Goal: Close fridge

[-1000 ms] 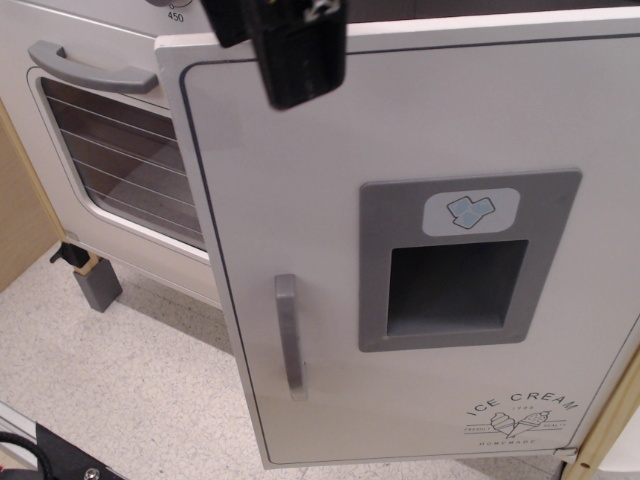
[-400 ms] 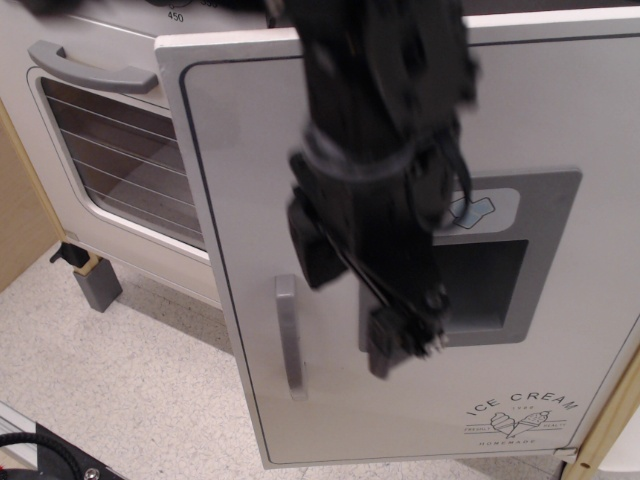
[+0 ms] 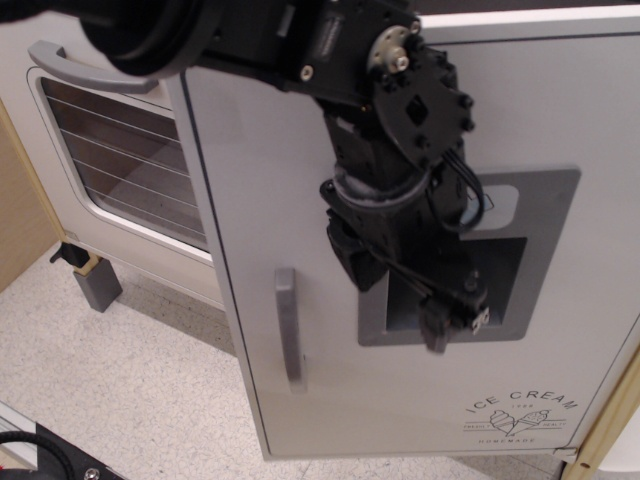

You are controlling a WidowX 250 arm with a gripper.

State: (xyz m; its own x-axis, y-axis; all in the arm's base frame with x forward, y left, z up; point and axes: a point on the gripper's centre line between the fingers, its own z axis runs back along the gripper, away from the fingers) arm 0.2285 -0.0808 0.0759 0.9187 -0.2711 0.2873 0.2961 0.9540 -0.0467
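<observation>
The white fridge door (image 3: 260, 180) fills most of the view and stands ajar, its left edge out in front of the oven. It has a vertical grey handle (image 3: 288, 330), a grey recessed dispenser panel (image 3: 545, 215) and an "ICE CREAM" print (image 3: 520, 412). My black arm reaches down from the top across the door. My gripper (image 3: 452, 322) points down in front of the lower left of the dispenser recess, right of the handle. Its fingers are wide open and hold nothing. Whether it touches the door cannot be told.
The white oven door (image 3: 120, 150) with a window and a horizontal grey handle (image 3: 85, 68) is behind on the left. A wooden panel (image 3: 18, 215) stands at the far left. A small grey foot block (image 3: 98, 283) rests on the speckled floor (image 3: 130, 380).
My arm has come down from the top edge and now hangs in front of the door, moving right to the dispenser panel. The door's lower edge has shifted slightly back.
</observation>
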